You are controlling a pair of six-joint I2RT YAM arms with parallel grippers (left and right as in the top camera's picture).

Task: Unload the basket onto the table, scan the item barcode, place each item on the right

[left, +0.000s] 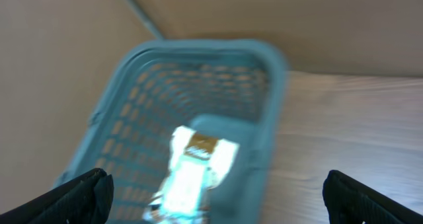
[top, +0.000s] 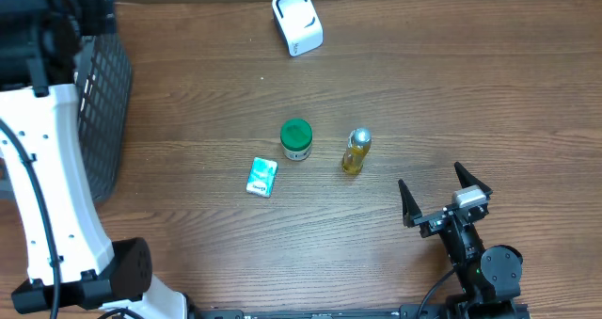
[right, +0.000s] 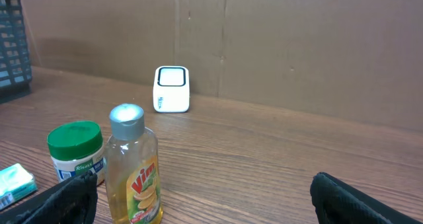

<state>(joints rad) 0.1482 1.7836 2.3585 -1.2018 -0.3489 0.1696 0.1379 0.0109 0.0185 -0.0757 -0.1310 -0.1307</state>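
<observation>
In the left wrist view my left gripper [left: 221, 196] hangs open above a dark mesh basket [left: 132, 72]. A blurred white and teal packet [left: 195, 171] lies loose inside it, between and below the fingers, touching neither. My right gripper [top: 444, 195] rests open near the table's front right with nothing in it. On the table stand a yellow dish-soap bottle [top: 356, 151] and a green-lidded jar [top: 296, 139]. A small teal packet [top: 261, 177] lies to their left. The white barcode scanner [top: 297, 22] stands at the back centre.
The basket [top: 99, 103] sits at the table's left edge, under my left arm [top: 47, 168]. In the right wrist view the bottle [right: 134, 164] and jar [right: 76, 151] stand beyond my open fingers [right: 340, 197]. The scanner [right: 172, 88] stands against a cardboard wall.
</observation>
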